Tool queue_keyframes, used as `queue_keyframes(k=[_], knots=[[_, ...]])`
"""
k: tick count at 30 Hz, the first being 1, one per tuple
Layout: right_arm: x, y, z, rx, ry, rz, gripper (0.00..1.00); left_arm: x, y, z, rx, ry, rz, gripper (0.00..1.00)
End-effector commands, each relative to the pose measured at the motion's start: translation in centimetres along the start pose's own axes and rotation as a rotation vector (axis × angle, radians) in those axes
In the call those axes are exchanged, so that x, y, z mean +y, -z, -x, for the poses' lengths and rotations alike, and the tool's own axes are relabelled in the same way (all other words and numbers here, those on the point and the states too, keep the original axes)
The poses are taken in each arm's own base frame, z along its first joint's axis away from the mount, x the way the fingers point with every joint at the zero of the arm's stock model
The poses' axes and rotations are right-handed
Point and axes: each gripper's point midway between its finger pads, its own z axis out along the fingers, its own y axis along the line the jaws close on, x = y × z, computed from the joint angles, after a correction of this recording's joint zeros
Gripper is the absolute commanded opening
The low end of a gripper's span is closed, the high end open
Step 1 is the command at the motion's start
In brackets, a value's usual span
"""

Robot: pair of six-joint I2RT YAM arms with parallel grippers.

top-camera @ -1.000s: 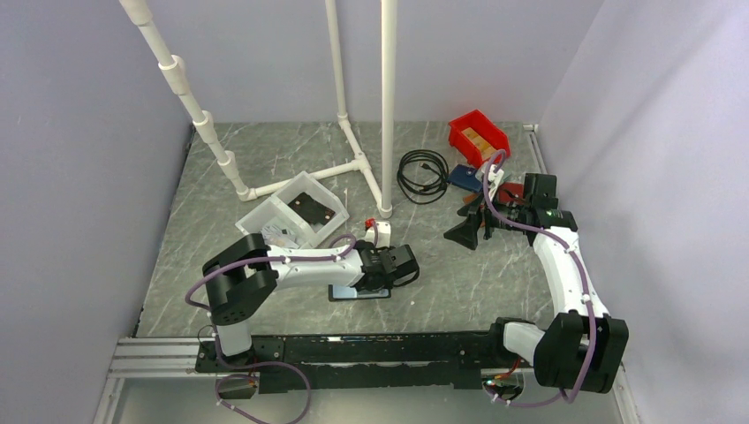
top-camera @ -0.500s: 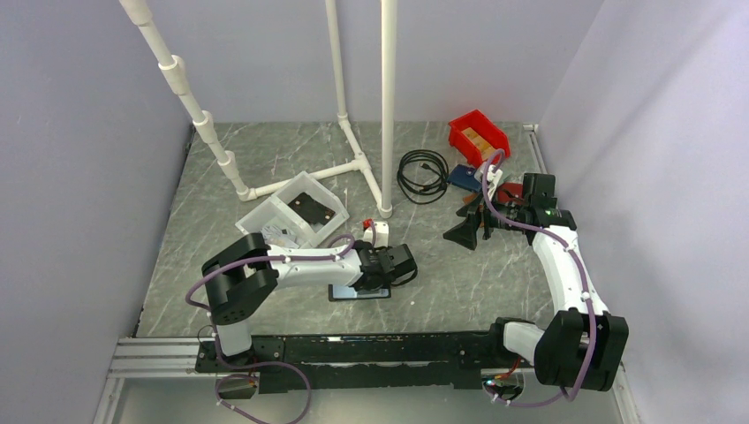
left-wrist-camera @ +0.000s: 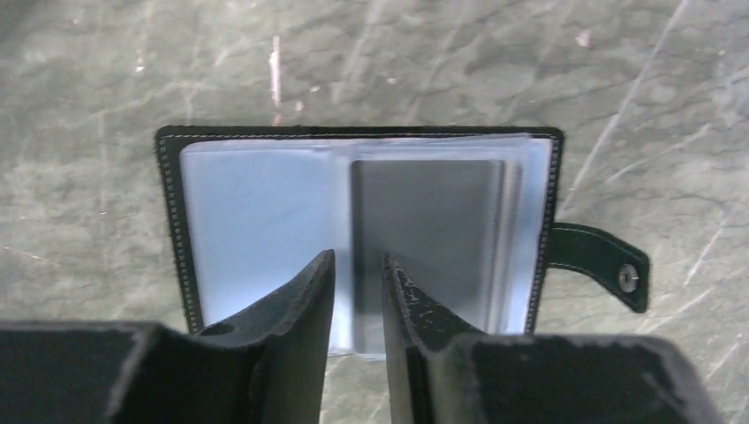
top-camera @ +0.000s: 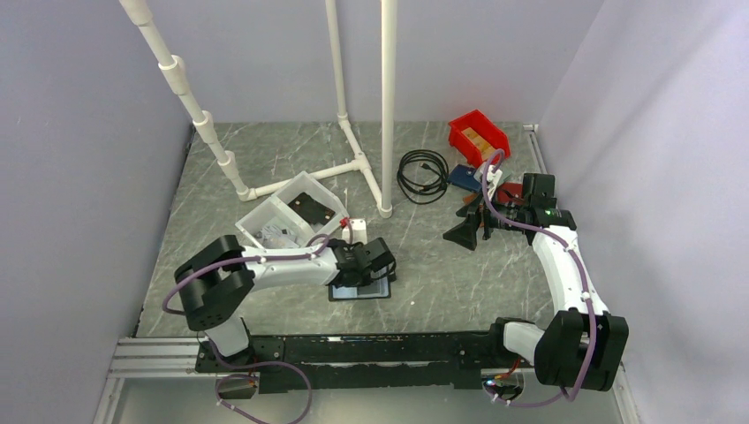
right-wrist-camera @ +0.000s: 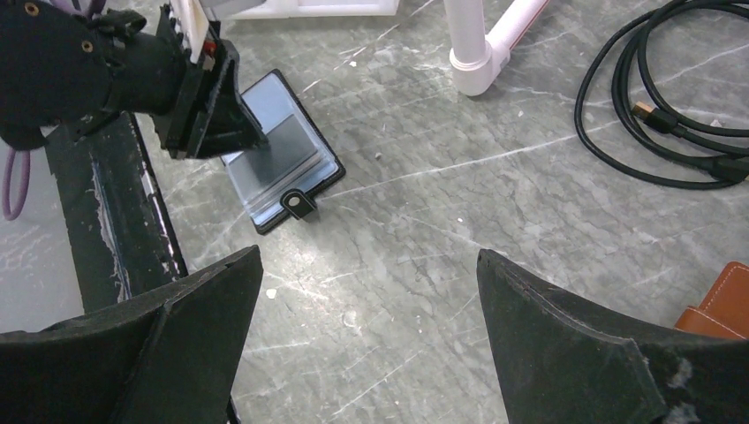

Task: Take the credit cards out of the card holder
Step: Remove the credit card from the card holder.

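Observation:
The black card holder (top-camera: 362,291) lies open and flat on the table near the front. In the left wrist view, the card holder (left-wrist-camera: 172,221) shows a pale blue clear window on the left panel and a dark grey credit card (left-wrist-camera: 428,230) in the right pocket. The snap tab (left-wrist-camera: 601,265) sticks out to the right. My left gripper (left-wrist-camera: 359,258) hovers over the holder's near edge with a narrow gap and nothing between the jaws. No gold-tan card shows. My right gripper (right-wrist-camera: 369,256) is wide open and empty, far to the right of the holder (right-wrist-camera: 283,159).
A white box (top-camera: 296,212) stands behind the left arm. A white pipe frame (top-camera: 387,106) rises at the back centre. A black cable coil (top-camera: 422,174), a red bin (top-camera: 478,137), a dark blue wallet (top-camera: 464,177) and a brown wallet (right-wrist-camera: 720,300) sit at the back right.
My left arm has swung to the left, and its gripper now sits over the holder's middle, so more of the holder's right side shows. The right arm has not moved.

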Motion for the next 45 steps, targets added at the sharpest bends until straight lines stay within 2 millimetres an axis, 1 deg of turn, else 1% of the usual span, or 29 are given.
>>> queue_keyframes(k=[1,4,6,7,8,9,10,12,15,17,21,24,26,30,31,38,45], knots=[[0.0,0.3,1.7,-0.023,0.072,0.002,0.94,1.4,0.7,-0.4,0.03,0.046,-0.042,0.28],[0.0,0.3,1.7,-0.023,0.073,0.004,0.94,2.0,1.0,-0.1,0.032,0.072,-0.084,0.28],[0.0,0.3,1.8,-0.024,0.075,0.004,0.94,1.7,1.7,0.2,0.023,0.053,-0.138,0.32],[0.0,0.3,1.8,-0.024,0.073,0.005,0.94,1.4,2.0,0.5,0.016,0.03,-0.168,0.35],[0.0,0.3,1.8,-0.024,0.072,0.005,0.94,1.0,2.4,0.7,0.009,0.013,-0.198,0.42],[0.1,0.2,1.8,-0.024,0.074,0.007,0.94,0.7,2.9,0.8,0.008,-0.006,-0.223,0.45],[0.0,0.3,1.7,-0.024,0.071,0.006,0.94,0.3,3.2,1.1,0.002,-0.022,-0.248,0.52],[0.0,0.2,1.8,-0.024,0.073,0.006,0.94,-0.2,3.7,1.3,-0.001,-0.05,-0.281,0.6],[0.0,0.2,1.8,-0.023,0.073,0.006,0.94,-0.9,3.8,1.4,0.013,-0.077,-0.294,0.68],[0.0,0.2,1.7,-0.023,0.072,0.006,0.94,-1.4,3.6,1.3,0.029,-0.094,-0.286,0.72],[0.1,0.2,1.7,-0.022,0.072,0.008,0.94,-1.9,2.8,1.1,0.052,-0.126,-0.216,0.73],[0.1,0.2,1.7,-0.021,0.073,0.007,0.94,-1.8,2.2,0.9,0.07,-0.158,-0.124,0.74],[0.1,0.2,1.7,-0.022,0.073,0.008,0.94,-1.6,1.8,0.6,0.09,-0.174,-0.057,0.74],[0.2,0.2,1.7,-0.021,0.075,0.01,0.94,-0.3,1.0,0.2,0.116,-0.191,0.098,0.74],[0.1,0.2,1.8,-0.021,0.077,0.009,0.94,-0.5,0.9,0.2,0.115,-0.199,0.115,0.74],[0.3,0.1,1.7,-0.018,0.078,0.013,0.94,-1.5,0.9,-0.1,0.103,-0.199,0.068,0.72],[0.2,0.1,1.7,-0.016,0.077,0.012,0.94,-1.5,1.2,-0.1,0.085,-0.158,0.018,0.7]])
